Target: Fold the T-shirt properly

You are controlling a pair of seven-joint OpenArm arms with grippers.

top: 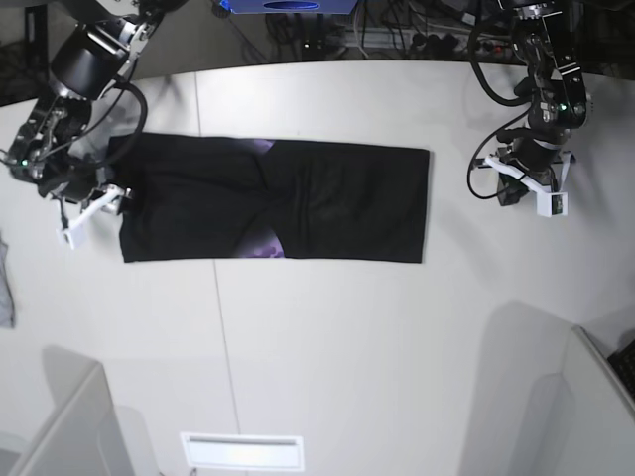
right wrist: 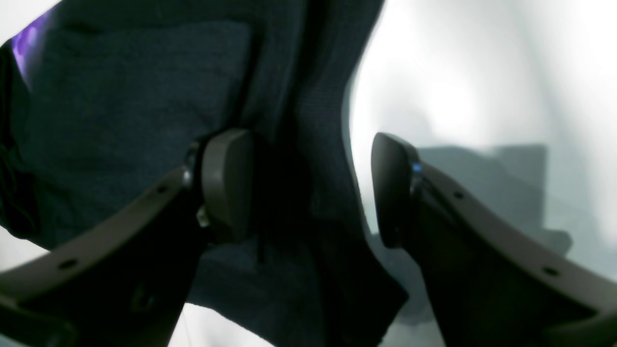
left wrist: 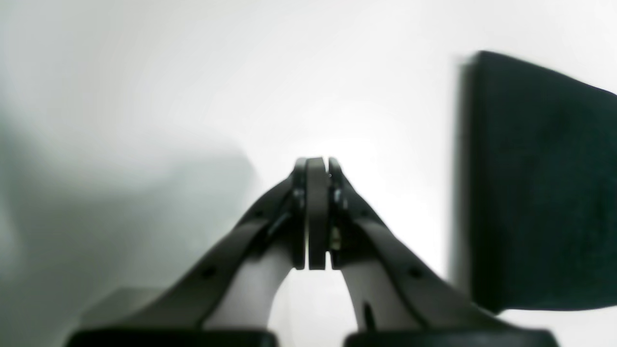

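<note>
Three views, I go in order.
Left wrist: left gripper (left wrist: pixel 315 166) jaws pressed shut on nothing; T-shirt (left wrist: pixel 540 183) edge sits at frame right, apart from the tips.
Right wrist: right gripper (right wrist: pixel 311 188) jaws spread wide, straddling a dark T-shirt (right wrist: pixel 144 120) fold, not clamping.
Base: T-shirt (top: pixel 273 201) is a long band, long axis left-right on the table (top: pixel 347 347); right gripper (top: pixel 94 203) at its left end is nearer, left gripper (top: pixel 536 188) stands off the right end.
My call: the right arm grabs first.

Left gripper (left wrist: pixel 315 212) has its jaws pressed together; right gripper (right wrist: pixel 311 188) jaws spread wide
</note>
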